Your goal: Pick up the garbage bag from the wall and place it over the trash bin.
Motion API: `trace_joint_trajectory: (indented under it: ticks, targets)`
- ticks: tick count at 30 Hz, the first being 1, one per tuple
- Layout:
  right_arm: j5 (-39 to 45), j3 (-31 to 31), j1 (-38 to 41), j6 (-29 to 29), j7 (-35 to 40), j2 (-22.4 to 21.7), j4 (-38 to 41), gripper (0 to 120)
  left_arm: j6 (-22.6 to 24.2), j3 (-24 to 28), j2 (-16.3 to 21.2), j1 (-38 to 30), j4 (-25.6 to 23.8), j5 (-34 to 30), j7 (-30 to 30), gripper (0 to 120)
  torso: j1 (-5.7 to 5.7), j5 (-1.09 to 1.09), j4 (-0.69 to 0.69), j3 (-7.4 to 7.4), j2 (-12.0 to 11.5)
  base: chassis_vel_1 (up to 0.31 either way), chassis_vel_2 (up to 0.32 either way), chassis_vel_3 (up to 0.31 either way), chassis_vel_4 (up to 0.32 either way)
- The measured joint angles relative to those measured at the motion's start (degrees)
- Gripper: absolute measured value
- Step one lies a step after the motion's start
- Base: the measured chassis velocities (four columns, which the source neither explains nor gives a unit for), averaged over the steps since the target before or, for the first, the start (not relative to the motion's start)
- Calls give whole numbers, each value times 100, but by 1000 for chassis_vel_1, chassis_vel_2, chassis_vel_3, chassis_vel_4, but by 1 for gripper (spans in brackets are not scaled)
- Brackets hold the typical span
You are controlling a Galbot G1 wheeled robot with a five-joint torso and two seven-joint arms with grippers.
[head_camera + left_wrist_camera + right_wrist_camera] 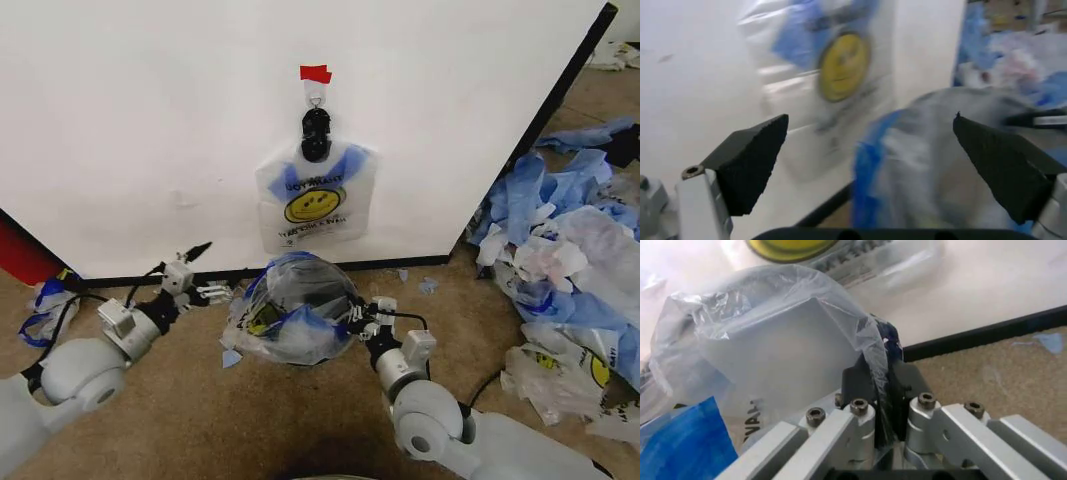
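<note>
We see the trash bin (305, 300) standing on the carpet just in front of the wall (150, 110), its black mesh showing through the garbage bag (290, 315) draped over and around it; what lies inside the bin we cannot tell. Our right tool (358, 318) sits at the bin's right side, and its wrist view shows the two fingers (863, 385) closed together on a fold of the bag's thin plastic (780, 340), a detail too small to make out from the head view. Our left tool (212, 293) is beside the bin's left side, and its wrist view shows the black pads (750, 160) spread wide apart with nothing between them, the bag-covered bin (940, 165) beyond them. Above the bin, a second smiley bag (315, 200) hangs flat on the wall from a black clip (316, 133) under a piece of red tape (315, 73). Along the wall's foot runs the black base strip (400, 265). To the right of the bin, past the wall's edge, a heap of blue and white plastic sheets (570, 260) covers the floor, and small torn scraps (428, 285) lie near the bin.
</note>
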Motion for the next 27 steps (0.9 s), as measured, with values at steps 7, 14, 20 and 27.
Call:
trace_joint_trajectory:
  ticks: [7, 14, 20, 27]
  targets:
    - [-39, 244, -232, 6, -6, -39, 0, 0, 95, 378, 512, 121, -769, -450, 257, 93, 0, -1, -1, 0, 0, 0, 0, 0, 0]
    - [-47, 223, -246, 7, -23, -68, 17, 0, 104, 449, 791, 97, -903, -1436, 1328, 91, 0, 0, 0, 0, 0, 0, 0, 0, 0]
    - [-49, 121, -225, 6, -39, -106, 67, 0, 398, 318, 872, -3, -616, -2357, 2314, 91, 0, 0, 0, 0, 1, 0, 0, 0, 0]
    - [-66, 60, -206, 7, -39, -92, 92, 0, 529, 13, 463, -190, 155, -2484, 2728, 90, 0, 0, 1, 0, 1, 0, 0, 0, 0]
